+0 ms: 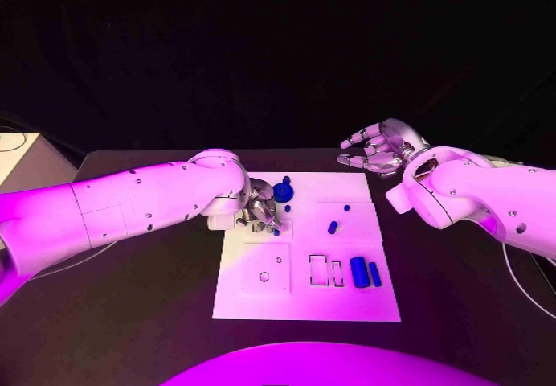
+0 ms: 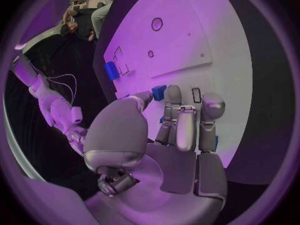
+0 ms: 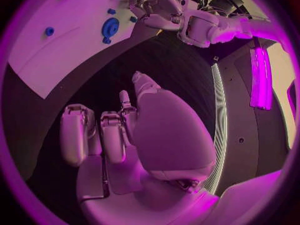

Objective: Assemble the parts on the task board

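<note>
White rectangular task board lying flat on the table, with a round blue part near its far edge, small blue pieces mid-board and two blue bars side by side toward its near right

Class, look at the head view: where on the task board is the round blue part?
The round blue part sits near the far edge of the task board, left of centre, just beyond the left hand.
</note>
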`<state>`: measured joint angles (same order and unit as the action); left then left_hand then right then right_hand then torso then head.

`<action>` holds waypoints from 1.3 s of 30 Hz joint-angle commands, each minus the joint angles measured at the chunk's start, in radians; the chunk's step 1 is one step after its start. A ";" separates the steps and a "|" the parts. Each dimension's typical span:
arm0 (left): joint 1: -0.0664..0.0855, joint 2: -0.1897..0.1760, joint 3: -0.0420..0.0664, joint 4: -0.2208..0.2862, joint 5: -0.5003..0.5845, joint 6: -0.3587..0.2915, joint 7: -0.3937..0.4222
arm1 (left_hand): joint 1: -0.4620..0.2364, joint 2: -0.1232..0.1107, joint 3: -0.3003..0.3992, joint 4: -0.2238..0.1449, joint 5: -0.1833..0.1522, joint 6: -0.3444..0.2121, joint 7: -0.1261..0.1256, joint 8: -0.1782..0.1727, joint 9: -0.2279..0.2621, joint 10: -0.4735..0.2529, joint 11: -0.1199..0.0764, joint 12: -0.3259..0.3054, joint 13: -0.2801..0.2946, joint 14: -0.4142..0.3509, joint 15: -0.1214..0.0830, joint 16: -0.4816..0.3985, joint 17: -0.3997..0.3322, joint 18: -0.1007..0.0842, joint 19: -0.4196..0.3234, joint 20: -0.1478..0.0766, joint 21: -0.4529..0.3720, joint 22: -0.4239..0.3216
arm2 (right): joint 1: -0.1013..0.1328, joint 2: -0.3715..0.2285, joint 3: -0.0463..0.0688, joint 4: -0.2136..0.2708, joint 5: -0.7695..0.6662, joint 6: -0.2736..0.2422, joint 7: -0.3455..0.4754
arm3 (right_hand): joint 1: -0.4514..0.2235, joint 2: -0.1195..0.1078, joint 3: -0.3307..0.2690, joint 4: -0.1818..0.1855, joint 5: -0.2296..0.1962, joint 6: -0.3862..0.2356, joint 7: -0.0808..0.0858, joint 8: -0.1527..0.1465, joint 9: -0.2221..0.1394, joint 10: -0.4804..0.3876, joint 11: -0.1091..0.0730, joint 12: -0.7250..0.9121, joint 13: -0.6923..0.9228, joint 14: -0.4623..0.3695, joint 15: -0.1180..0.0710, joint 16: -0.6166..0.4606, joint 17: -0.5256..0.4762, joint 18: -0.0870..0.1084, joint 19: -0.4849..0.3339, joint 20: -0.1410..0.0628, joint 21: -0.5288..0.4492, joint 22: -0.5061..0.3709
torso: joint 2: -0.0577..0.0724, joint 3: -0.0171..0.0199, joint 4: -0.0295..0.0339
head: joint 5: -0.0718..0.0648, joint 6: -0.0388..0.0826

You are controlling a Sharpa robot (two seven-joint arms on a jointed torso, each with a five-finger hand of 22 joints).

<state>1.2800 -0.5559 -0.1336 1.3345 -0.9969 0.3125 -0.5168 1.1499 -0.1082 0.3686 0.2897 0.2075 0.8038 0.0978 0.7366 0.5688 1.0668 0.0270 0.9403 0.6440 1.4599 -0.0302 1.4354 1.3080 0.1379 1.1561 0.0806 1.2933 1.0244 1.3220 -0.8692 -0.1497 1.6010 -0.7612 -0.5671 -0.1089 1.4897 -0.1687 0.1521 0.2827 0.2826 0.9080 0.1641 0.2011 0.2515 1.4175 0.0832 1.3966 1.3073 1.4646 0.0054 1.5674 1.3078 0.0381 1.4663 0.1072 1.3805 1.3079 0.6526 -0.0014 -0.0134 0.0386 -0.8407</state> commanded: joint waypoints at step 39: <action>0.002 -0.108 0.031 0.105 0.073 -0.179 0.006 | -0.102 -0.083 0.624 -0.326 0.136 0.030 -0.031 0.074 0.168 0.123 -0.036 0.080 0.089 0.071 -0.035 0.067 0.125 -0.031 0.055 -0.032 0.083 0.091 | -0.005 0.001 0.000 -0.014 -0.001 0.032 -0.001 | -0.010 -0.004 0.009 0.003 0.004 -0.005 0.004 0.003 -0.001 -0.009 0.000 -0.002 0.101 0.100 0.004 -0.007 0.240 0.010 0.002 0.006 -0.009 0.136 | -0.002 0.0041 0.0038 | 0.003 -0.007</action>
<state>1.2807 -0.6645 -0.1029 1.4352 -0.9135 0.1788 -0.5163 1.0553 -0.1922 0.8058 0.1532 0.3423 0.8012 0.0911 0.8069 0.5791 1.1870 -0.0107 1.0186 0.7330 1.4649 -0.0609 1.4996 1.3078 0.1221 1.2076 0.0475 1.3731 1.1156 1.3175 -0.8680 -0.1503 1.5876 -0.7608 -0.5462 -0.1113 1.4897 -0.1687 0.1549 0.2855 0.2825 0.9080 0.1641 0.2011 0.2517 1.4175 0.0832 1.3967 1.3073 1.4646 0.0054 1.5635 1.3074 0.0381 1.4663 0.1072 1.3762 1.3073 0.6501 0.0024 -0.0089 0.0399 -0.8465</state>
